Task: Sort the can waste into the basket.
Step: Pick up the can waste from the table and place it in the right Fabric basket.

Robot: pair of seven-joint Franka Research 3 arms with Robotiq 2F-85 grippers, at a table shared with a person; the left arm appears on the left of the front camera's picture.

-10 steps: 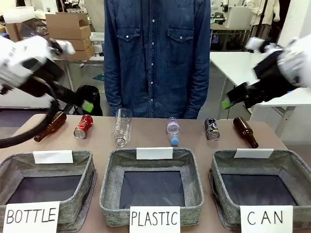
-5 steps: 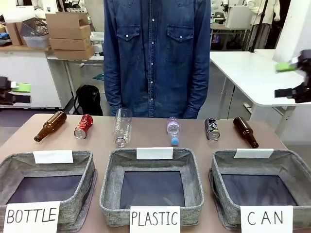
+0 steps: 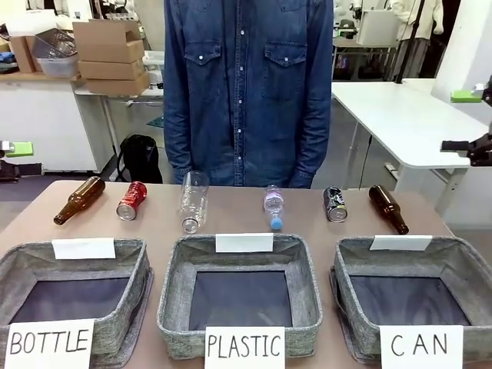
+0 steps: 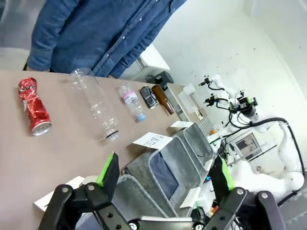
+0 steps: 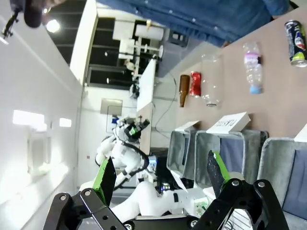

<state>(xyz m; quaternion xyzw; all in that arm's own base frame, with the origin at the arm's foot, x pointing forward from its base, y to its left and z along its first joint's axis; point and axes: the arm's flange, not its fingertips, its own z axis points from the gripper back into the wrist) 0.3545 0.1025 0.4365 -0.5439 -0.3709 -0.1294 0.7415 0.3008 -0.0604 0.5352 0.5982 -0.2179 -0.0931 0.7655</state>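
Note:
The dented red can (image 3: pixel 132 201) lies at the table's far left, between a brown bottle and a clear bottle. Second from the right lies the dark black-blue can (image 3: pixel 335 204). The grey basket labelled "CAN" (image 3: pixel 347 265) stands front right with nothing inside. My left gripper (image 3: pixel 14 160) hangs open at the left edge, off the table. High beyond the right edge, my right gripper (image 3: pixel 467 121) is open too. The left wrist view shows the red can (image 4: pixel 33 106), the dark can (image 4: pixel 148 96) and open fingers (image 4: pixel 109 170). The right wrist view has the dark can (image 5: pixel 296 36) and red can (image 5: pixel 195 84).
A person in a denim shirt (image 3: pixel 247 84) stands at the far side. Brown bottles (image 3: pixel 79 199) (image 3: pixel 388 207), a large clear bottle (image 3: pixel 193 200) and a small one (image 3: pixel 273 206) lie in the row. Baskets labelled "PLASTIC" (image 3: pixel 173 269) and "BOTTLE" (image 3: pixel 138 265) stand beside the CAN basket.
Both arms have drawn back from over the table's far corners to the picture's edges. Cans, bottles and baskets have not moved.

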